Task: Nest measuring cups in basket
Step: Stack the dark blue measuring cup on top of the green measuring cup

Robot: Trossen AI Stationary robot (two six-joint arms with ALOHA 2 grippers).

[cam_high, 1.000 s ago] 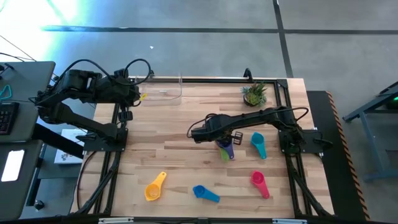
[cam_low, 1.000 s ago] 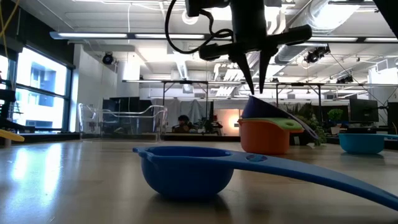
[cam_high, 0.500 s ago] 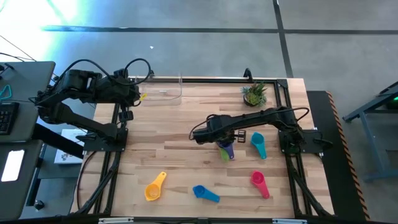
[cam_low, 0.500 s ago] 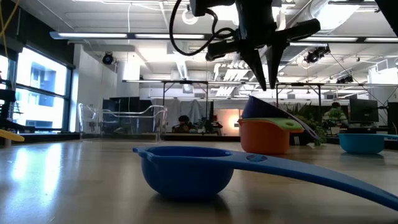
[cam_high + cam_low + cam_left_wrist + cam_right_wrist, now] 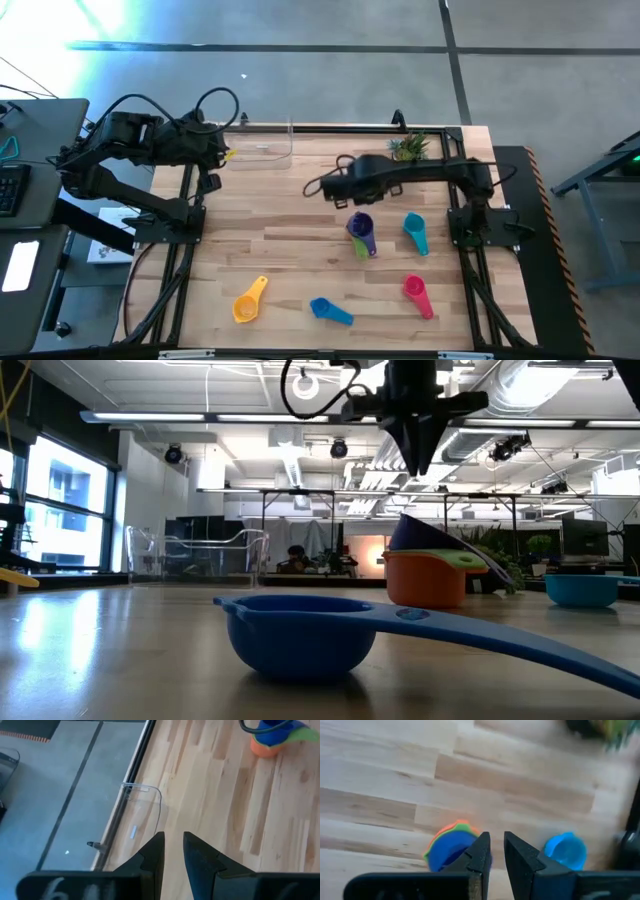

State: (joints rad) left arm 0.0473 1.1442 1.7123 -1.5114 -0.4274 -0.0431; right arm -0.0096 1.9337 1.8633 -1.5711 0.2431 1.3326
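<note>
right gripper (image 5: 327, 188): above mid-table, toward the far edge, just beyond the nested stack; fingers nearly shut with a thin gap, nothing held
left gripper (image 5: 226, 154): parked at the far left corner beside the basket; fingers nearly shut, empty
nested stack (image 5: 361, 233): purple cup on top of green and orange, right of table centre, sitting on the wood, not in the basket
teal cup (image 5: 415, 232): just right of the stack, apart from it
pink cup (image 5: 417, 293): near the right front corner
blue cup (image 5: 330, 311): at the front edge, middle
yellow cup (image 5: 249, 301): front edge, left of the blue cup
basket (image 5: 262, 142): clear bin at the far edge, left of centre; no cup visible in it
step: looks like between picks; three cups nested, four loose
next move: probably draw the right arm further up and away from the cups; any later pick needs jaws opened wider first, then grip by handle or rim
table (image 5: 270, 240): light wood planks, black frame rails down both sides
plant (image 5: 409, 150): small pot at far right corner, not part of the task
room: grey floor around the table; low view shows open workshop, ceiling lights, windows on one side
</note>
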